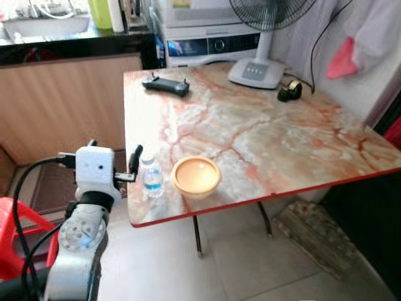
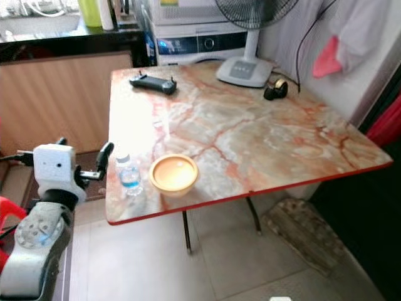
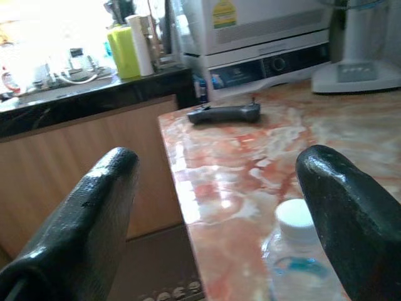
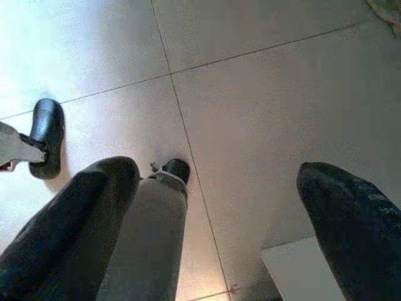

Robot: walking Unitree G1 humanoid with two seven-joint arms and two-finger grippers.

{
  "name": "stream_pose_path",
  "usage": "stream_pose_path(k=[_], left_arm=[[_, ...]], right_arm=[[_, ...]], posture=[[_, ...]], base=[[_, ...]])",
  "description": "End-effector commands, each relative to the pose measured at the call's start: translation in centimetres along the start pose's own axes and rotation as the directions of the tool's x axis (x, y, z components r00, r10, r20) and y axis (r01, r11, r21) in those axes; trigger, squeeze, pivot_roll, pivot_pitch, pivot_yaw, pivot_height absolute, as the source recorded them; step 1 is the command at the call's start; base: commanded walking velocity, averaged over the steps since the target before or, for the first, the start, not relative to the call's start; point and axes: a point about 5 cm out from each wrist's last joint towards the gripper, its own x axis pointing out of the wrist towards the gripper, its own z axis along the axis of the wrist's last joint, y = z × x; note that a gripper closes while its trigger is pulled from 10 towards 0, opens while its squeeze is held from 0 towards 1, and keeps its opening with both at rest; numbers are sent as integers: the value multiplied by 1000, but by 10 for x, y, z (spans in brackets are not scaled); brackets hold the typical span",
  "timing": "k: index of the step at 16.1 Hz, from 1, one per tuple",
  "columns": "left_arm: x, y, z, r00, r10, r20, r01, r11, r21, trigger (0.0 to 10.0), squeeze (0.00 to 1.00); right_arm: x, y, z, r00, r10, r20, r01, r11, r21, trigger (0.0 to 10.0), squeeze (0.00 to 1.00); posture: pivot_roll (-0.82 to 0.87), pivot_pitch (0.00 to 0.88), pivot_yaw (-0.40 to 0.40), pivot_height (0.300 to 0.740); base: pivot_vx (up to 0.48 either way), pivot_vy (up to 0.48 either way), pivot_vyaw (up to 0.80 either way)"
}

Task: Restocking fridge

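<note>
Nothing here can really be read. The white appliance on top of the washing machine [image 3: 263,37] behind the far end of the table carries a yellow-and-green sticker [image 3: 223,12] on its front, but its print is too small to make out. The washing machine's dark control strip [image 1: 213,45] shows pale marks beside the dial, all blurred. The water bottle [image 1: 151,177] at the near left edge of the table has a blue band with no legible wording.
</note>
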Motion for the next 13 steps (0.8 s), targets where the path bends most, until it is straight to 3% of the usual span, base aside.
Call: stream_pose_path(k=[1,10,13], left_arm=[[1,-3,6,1000,-9,25,9,1000,13,10000,0],[0,-6,5,999,-29,25,29,999,17,10000,0],[-1,-8,4,999,-40,24,40,999,19,10000,0]], right_arm=[[-2,-2,-9,1000,-6,-27,6,1000,10,10000,0],[-2,-2,-10,1000,-2,-31,2,1000,1,10000,0],[-2,-2,-11,999,-1,-33,1,1000,-4,10000,0]], posture=[[200,0,-56,740],[197,0,-52,740],[199,0,-53,740]], base=[[0,0,0],[0,0,0],[247,0,0]])
